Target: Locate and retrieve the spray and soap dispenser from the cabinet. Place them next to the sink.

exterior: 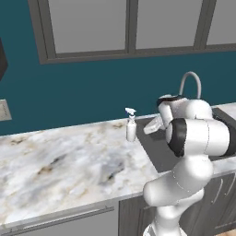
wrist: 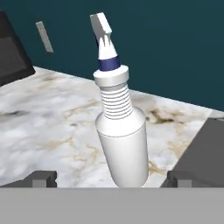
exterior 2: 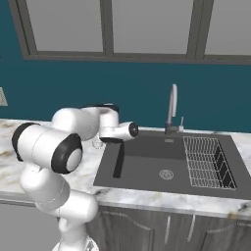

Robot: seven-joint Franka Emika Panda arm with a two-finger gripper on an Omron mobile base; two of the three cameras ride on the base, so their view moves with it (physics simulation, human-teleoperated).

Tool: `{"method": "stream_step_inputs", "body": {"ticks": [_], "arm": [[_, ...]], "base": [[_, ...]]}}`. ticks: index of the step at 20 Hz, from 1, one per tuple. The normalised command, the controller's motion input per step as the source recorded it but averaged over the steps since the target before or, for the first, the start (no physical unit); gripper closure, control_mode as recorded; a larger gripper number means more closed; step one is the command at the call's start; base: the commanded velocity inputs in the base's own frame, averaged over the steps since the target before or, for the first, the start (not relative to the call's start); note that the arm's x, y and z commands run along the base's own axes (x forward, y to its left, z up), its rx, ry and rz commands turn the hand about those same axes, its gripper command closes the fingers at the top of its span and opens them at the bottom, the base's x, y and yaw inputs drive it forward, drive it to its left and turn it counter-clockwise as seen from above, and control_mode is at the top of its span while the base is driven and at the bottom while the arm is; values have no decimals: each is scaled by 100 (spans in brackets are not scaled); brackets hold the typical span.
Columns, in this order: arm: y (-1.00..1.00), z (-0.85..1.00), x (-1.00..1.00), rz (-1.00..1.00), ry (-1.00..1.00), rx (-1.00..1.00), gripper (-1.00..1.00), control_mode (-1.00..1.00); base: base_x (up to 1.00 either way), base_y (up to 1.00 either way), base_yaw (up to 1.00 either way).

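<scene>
Standing upright on the marble worktop (exterior: 55,161), centre frame, just beside the sink (exterior 2: 147,169): the spray (wrist: 121,131), long axis vertical. At lower left and lower right of the hand view, spread wide and gripping nothing: the fingers (wrist: 41,178).

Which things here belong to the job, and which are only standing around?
For the job:
spray, upright on the counter
sink
gripper, open, still short of the spray

Standing around:
faucet
wire rack
window
</scene>
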Motion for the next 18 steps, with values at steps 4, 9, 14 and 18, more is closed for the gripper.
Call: {"method": "stream_step_inputs", "body": {"ticks": [4, 9, 14, 18], "arm": [[-9, 30, 0, -34, 22, 0, -100, -100], [-3, 29, 2, -30, 27, -2, -100, -100], [5, 20, 5, -24, 40, -4, -100, -100], [0, 10, 0, -28, 41, -1, -100, -100]], "base": [[0, 0, 0], [0, 0, 0], [0, 0, 0], [0, 0, 0]]}}
